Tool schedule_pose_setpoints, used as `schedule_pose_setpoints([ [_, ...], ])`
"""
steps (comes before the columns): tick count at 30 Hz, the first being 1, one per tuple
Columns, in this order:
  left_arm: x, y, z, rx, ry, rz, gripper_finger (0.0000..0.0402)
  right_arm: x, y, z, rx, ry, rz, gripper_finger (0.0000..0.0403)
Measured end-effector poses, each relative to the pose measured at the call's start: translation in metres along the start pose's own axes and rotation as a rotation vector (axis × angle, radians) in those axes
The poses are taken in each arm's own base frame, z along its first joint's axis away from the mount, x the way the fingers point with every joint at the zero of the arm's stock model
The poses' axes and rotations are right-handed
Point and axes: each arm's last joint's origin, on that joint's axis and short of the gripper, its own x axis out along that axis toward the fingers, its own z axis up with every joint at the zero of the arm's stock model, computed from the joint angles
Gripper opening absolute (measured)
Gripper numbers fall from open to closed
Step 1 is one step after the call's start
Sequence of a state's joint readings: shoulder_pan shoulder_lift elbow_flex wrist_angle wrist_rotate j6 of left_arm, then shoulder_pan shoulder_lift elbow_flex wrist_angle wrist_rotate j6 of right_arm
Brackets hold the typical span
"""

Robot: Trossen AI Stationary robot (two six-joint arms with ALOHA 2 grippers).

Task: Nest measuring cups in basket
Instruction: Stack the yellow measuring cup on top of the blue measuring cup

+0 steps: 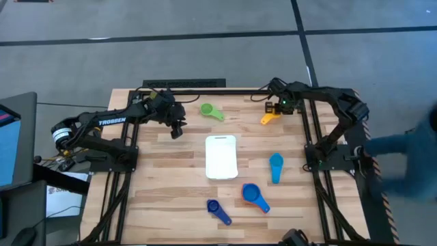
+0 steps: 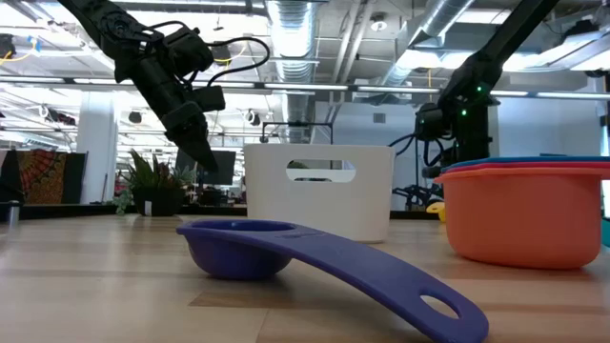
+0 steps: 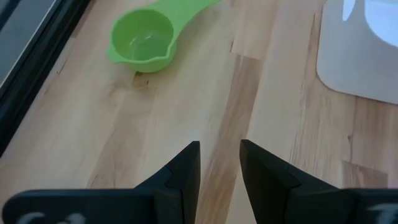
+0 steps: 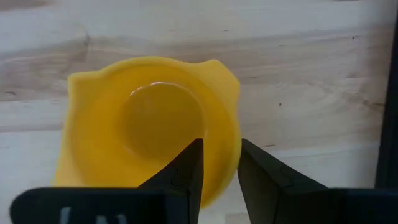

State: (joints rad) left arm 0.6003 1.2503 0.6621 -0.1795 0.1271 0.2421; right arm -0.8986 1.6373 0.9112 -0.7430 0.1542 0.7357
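The white basket (image 1: 222, 156) stands mid-table. The green cup (image 1: 212, 111) lies upright near the far edge and also shows in the left wrist view (image 3: 142, 43). My left gripper (image 1: 177, 130) hangs part open above the wood, left of the green cup, touching nothing. My right gripper (image 1: 278, 107) is part open at the yellow-orange cup (image 1: 270, 117) at the far right. The teal cup (image 1: 276, 167) lies right of the basket. Near the front are an orange cup with blue and red nested inside it (image 1: 254, 196) and the dark blue cup (image 1: 218, 210). My right gripper straddles the bowl's rim (image 4: 231, 146) of the yellow-orange cup, one finger (image 4: 189, 171) over the inside and the other outside the wall. It comes from above, pointing down. The cup's mouth faces up. Whether the cup rests on the wood or is lifted, I cannot tell.
A black frame rail runs along the table's far edge (image 1: 184, 89). A person's blue sleeve (image 1: 403, 150) shows beyond the right edge. Bare wood lies left of the basket (image 1: 164, 178).
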Motion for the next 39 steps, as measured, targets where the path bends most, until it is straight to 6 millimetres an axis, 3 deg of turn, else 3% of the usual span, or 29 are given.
schedule_pose_setpoints([
  [7,0.000,0.000,-0.001,-0.002,0.006,-0.001,0.0102,-0.002,0.003,0.000,-0.054,-0.025,0.021,0.0110],
  [14,0.000,0.000,0.002,-0.018,-0.018,0.005,0.0102,-0.034,0.014,-0.020,-0.260,-0.099,0.089,0.0016],
  [26,0.001,-0.008,0.006,-0.089,-0.056,-0.083,0.0102,-0.122,0.034,-0.124,-0.842,-0.218,0.381,0.0010],
  [31,0.001,-0.017,0.012,-0.069,-0.097,-0.107,0.0102,-0.140,0.054,-0.171,-1.008,-0.157,0.584,0.0006],
  [39,0.000,-0.020,0.025,-0.046,-0.219,-0.071,0.0102,-0.145,0.078,-0.242,-1.133,0.037,0.556,0.0006],
])
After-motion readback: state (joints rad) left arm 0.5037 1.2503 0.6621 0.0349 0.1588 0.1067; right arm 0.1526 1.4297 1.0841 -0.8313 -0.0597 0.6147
